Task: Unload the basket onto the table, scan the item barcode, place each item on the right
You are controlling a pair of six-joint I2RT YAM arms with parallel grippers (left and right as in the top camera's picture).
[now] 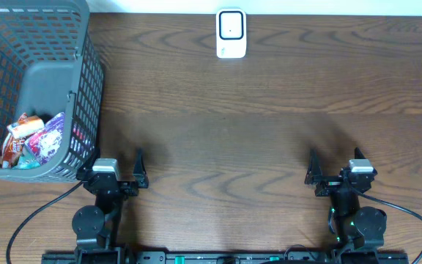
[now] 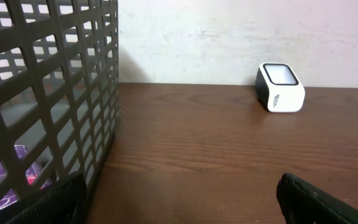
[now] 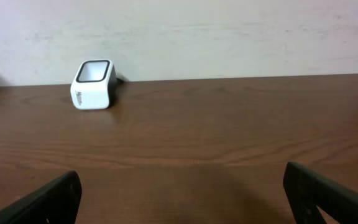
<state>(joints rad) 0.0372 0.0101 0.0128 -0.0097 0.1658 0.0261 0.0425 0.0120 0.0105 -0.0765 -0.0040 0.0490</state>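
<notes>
My left gripper (image 1: 116, 164) and right gripper (image 1: 335, 164) sit wide open, empty, at the near bench edge. Packets (image 1: 35, 139) in the left-edge basket (image 1: 88, 81) feed the far-edge scanner (image 1: 231, 33).

One basket (image 1: 88, 88), one scanner (image 1: 231, 34), two arms (image 1: 102, 192), several snack packets (image 1: 36, 139), count unclear.

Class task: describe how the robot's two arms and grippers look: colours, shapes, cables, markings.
Both arms are black with round joint housings. The left gripper and right gripper each carry two dark tapering fingers and a pale grey block. A black cable loops out from each base; small green lights show on the right arm. No markings are legible.
</notes>
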